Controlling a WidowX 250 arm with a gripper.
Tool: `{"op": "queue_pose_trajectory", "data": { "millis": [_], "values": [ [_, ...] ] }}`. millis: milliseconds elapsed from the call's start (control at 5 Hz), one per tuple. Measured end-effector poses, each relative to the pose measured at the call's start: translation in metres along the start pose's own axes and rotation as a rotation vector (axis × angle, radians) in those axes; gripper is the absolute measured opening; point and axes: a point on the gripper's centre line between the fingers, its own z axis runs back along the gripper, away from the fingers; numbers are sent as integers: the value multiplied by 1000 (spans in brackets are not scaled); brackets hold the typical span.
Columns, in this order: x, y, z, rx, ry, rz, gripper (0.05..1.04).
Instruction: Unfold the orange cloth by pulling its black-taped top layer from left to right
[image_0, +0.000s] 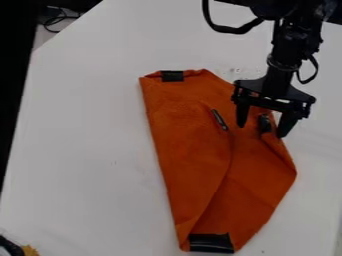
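Hand (261, 131) of the black arm is hanging over the right edge of an orange cloth (190, 145), pointing down, in the upper right of the view. Condition: released, its two fingers standing well apart. Between them a small black patch (265, 123) is showing on the cloth; whether either fingertip is touching the fabric, I cannot tell from where I am standing.

Cloth is lying on the white bench (80, 145), right of the middle of the view. Its long axis is running from the top of the view toward the bottom, leaning slightly, so that the lower end is sitting farther right than the upper. Outline: the left edge is running nearly straight, the right side is bulging outward to a blunt corner below the hand, and both sides are drawing in toward a narrower lower end, which is pointing toward the bottom of the view.

Markings noted: a black strip (172, 76) is lying across the upper edge, a larger black band (212, 242) is crossing the lower end, and a slim dark piece (220, 120) is resting at a slant just left of the hand. From near that piece a long curved fold is sweeping down toward the lower left corner.
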Motion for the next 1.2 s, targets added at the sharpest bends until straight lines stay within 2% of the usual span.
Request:
{"op": "queue_pose_trajectory", "data": {
  "millis": [200,400,600,800,1000,1200],
  "values": [
    [-1,1,-3,7,-10,10,1001],
    [-9,5,1,56,-33,3,1001],
    [-16,6,38,68,-122,-5,1001],
    [-23,4,65,69,-162,-13,1001],
    [-28,3,76,33,-185,0,1001],
    [-30,-1,73,7,-183,-2,1001]
  ]
}}
